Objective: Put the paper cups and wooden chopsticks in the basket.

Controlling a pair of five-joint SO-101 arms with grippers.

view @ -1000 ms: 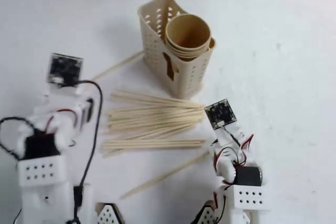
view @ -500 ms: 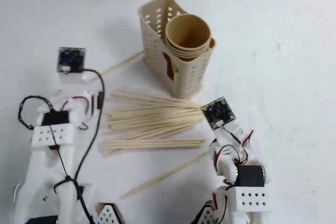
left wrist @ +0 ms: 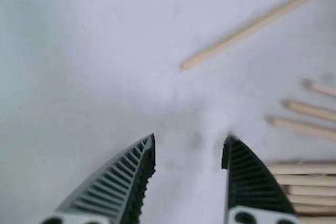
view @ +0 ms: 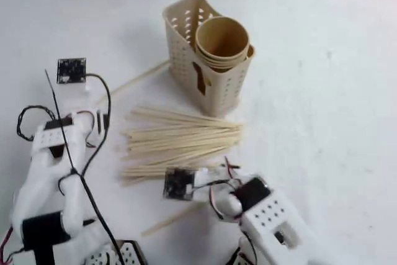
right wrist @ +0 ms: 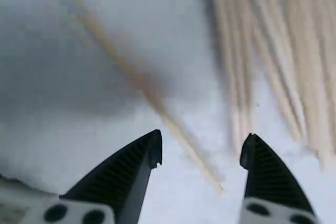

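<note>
"Both arms look shifted. What has changed?"

"On the left, my left gripper (left wrist: 189, 140) has reached a little farther out over the table (view: 322, 91). Its fingers are spread and carry nothing. It hangs over bare surface between the lone chopstick (left wrist: 257, 22) that points toward the basket and the near ends of the chopstick pile (left wrist: 299, 124). Further right, my right gripper (right wrist: 202, 140) has swung away from the pile's right end and now sits on the side of the pile nearest my bases. Its fingers are parted and empty, and the end of the stray chopstick (right wrist: 136, 80) lying slantwise there falls in the gap between them."

"What does that mean for the job?"

"I judge that my right arm is moving in on the chopsticks, so the chopstick half of the task is only starting. Every chopstick I can see lies on the table."

"And the basket?"

"The basket (view: 214, 91) stands upright beyond the pile. The paper cups (view: 222, 41) are stacked inside it, mouths up, toward its right side. The space beside them looks empty, with no chopstick in it."
</note>
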